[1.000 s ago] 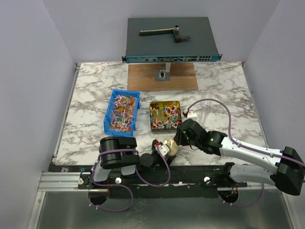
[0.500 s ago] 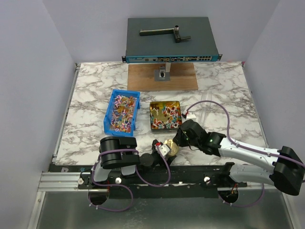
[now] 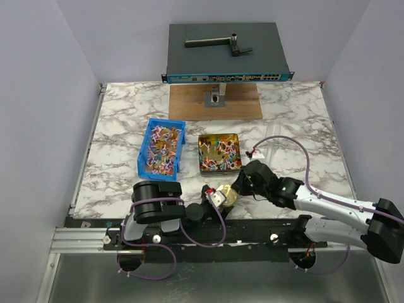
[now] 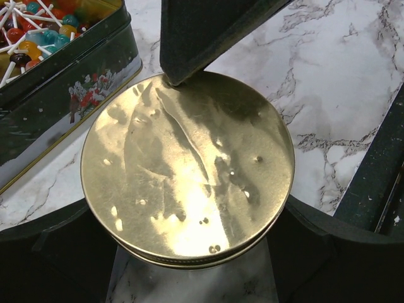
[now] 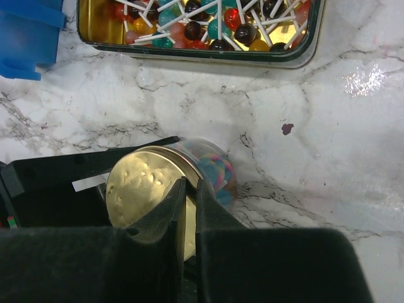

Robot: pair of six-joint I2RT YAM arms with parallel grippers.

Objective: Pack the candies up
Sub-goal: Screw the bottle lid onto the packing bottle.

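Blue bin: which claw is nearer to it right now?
Left. The left claw, clamped around the jar, sits off the blue bin at its near right corner. The right claw, shut, is beyond the jar, farther right.

The top camera looks steeply down from behind the arms, bases at 6 o'clock, on the whole table (image 3: 113, 126). The left wrist camera sits very close over the jar (image 4: 189, 170), tin (image 4: 69, 95) at 10 o'clock. The right wrist camera looks down from farther back, tin at 12 o'clock. All three share jar and tin.
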